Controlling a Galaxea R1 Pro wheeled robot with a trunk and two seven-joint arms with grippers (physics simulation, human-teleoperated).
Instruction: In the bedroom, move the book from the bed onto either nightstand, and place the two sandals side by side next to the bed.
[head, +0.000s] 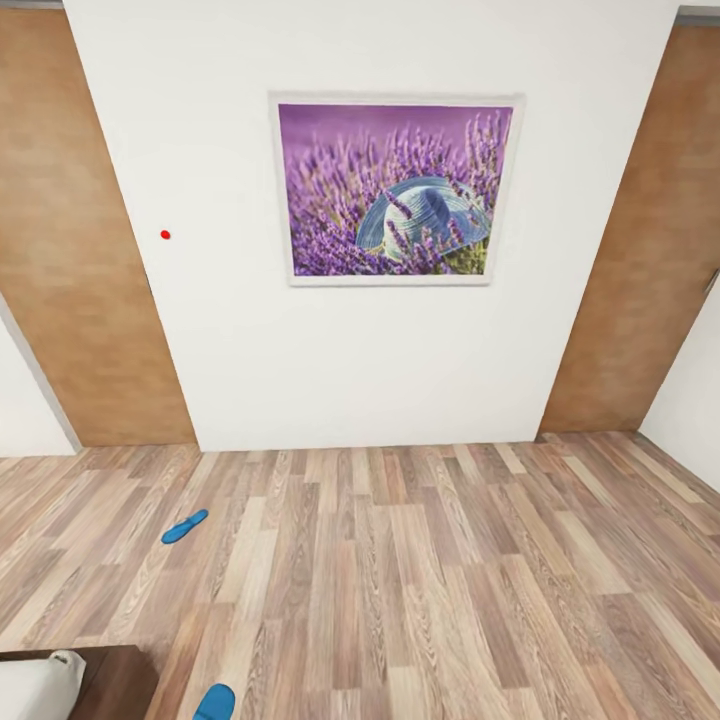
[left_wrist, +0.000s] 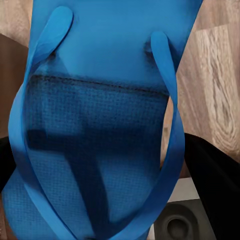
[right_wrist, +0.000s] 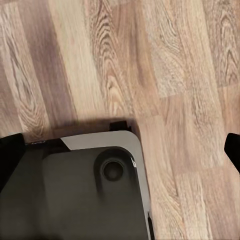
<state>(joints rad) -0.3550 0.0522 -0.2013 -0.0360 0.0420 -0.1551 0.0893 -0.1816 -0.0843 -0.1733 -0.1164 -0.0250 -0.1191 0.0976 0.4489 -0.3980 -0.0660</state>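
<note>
One blue sandal lies flat on the wood floor to the left, a short way from the white wall. A second blue sandal hangs close in front of the left wrist camera, straps toward it, with my left gripper shut on it. Its tip shows at the head view's lower edge. A corner of the bed, grey mattress on a dark brown frame, sits at the lower left. My right gripper is open over bare floor, with nothing between its fingers. The book and nightstand are out of view.
A white wall with a lavender painting faces me. Brown wooden doors flank it on both sides. My dark base shows below the right gripper. Wood-plank floor spreads ahead and to the right.
</note>
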